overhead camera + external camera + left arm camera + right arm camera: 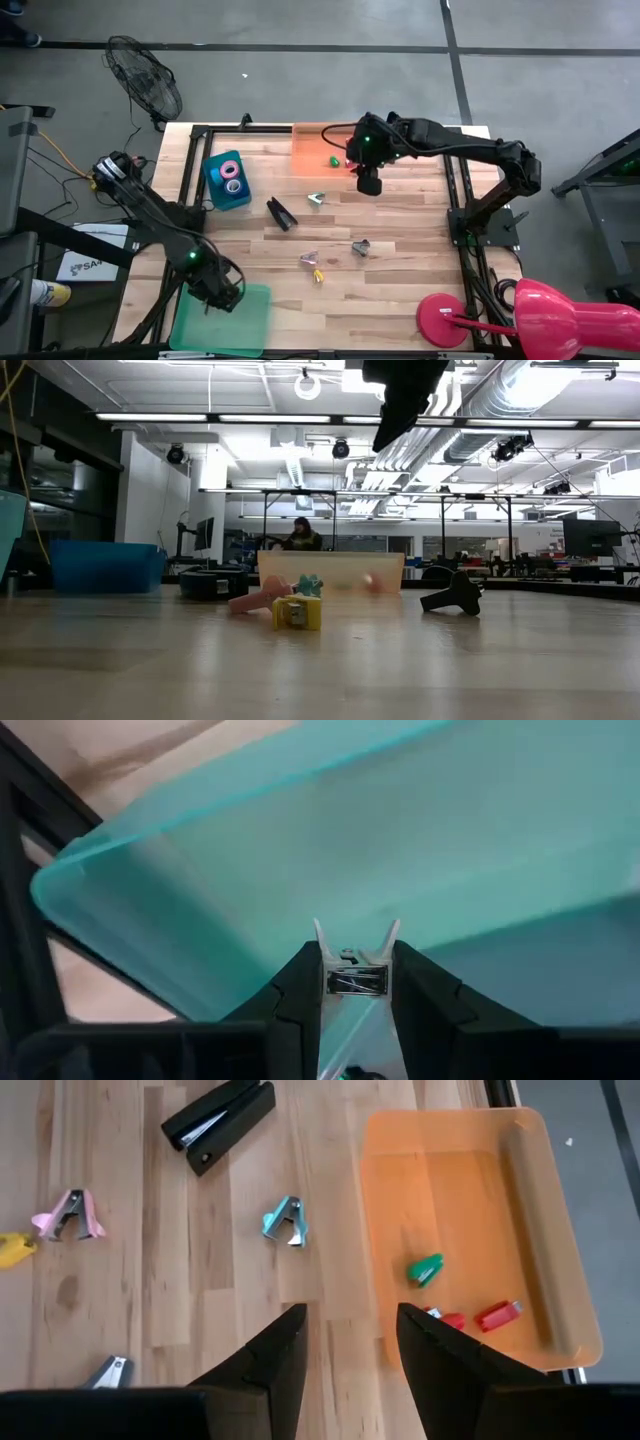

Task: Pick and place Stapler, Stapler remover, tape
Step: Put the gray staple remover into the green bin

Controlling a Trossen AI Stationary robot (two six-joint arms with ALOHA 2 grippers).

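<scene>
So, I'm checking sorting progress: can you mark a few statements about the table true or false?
1. The stapler lies on the bare table. True.
2. The orange tray is empty. False: it holds a green piece and red pieces.
3. The left tool grips a small remover over the green tray. True.
4. The right tool holds tape. False: it is open and empty; the tape sits in the blue bin.

dark arm (402, 395) hanging from above, yellow staple remover (297, 612) on wooden table (320, 670), blue bin (105, 567) at left
</scene>
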